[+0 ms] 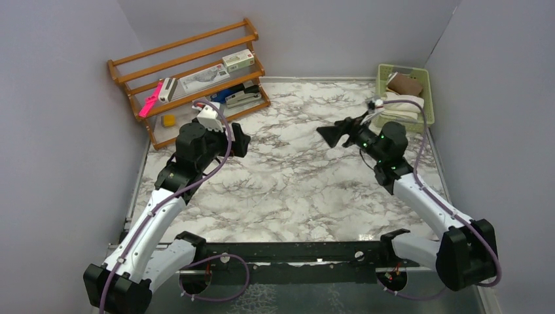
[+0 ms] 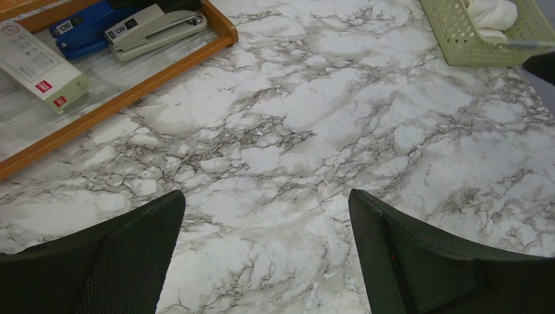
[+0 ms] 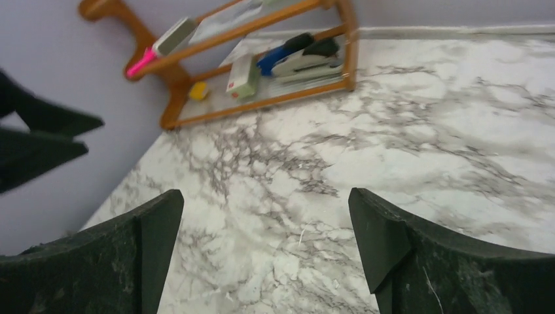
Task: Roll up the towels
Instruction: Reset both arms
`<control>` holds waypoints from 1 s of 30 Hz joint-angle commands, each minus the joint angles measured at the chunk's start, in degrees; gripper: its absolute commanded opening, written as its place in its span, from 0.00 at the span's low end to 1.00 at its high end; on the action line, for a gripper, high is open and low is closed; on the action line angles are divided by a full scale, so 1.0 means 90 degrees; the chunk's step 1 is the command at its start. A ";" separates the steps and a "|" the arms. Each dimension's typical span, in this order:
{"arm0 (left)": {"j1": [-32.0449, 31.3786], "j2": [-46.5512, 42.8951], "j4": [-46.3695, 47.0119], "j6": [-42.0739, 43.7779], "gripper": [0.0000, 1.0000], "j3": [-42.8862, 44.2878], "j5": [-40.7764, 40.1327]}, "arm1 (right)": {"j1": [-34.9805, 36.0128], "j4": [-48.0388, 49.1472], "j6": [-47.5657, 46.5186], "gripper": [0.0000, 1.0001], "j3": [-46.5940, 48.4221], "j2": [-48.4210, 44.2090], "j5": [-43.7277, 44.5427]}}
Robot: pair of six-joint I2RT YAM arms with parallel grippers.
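Both towels lie in the pale green basket [image 1: 403, 67] at the table's far right corner. The cream towel [image 1: 400, 108] fills the near part and the brownish side of the other towel [image 1: 408, 84] shows at the far part. The cream towel [image 2: 491, 13] and basket [image 2: 458, 40] also show in the left wrist view. My left gripper [image 1: 239, 139] is open and empty above the far left of the marble table. My right gripper [image 1: 332, 133] is open and empty, left of the basket, pointing left. Both wrist views show open jaws over bare marble: the left gripper [image 2: 267, 204] and the right gripper [image 3: 265, 201].
A wooden rack [image 1: 190, 77] stands at the far left against the wall, holding staplers [image 2: 154, 26], small boxes, a pink item [image 1: 149, 104] and a yellow piece [image 1: 169, 120]. Grey walls close in the left, back and right sides. The basket sits against the right wall.
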 commanded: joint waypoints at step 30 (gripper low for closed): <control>0.0042 -0.0603 0.0347 0.0313 0.99 -0.0186 -0.0223 | 0.2657 -0.0452 -0.1016 0.96 -0.0502 -0.0120 0.2318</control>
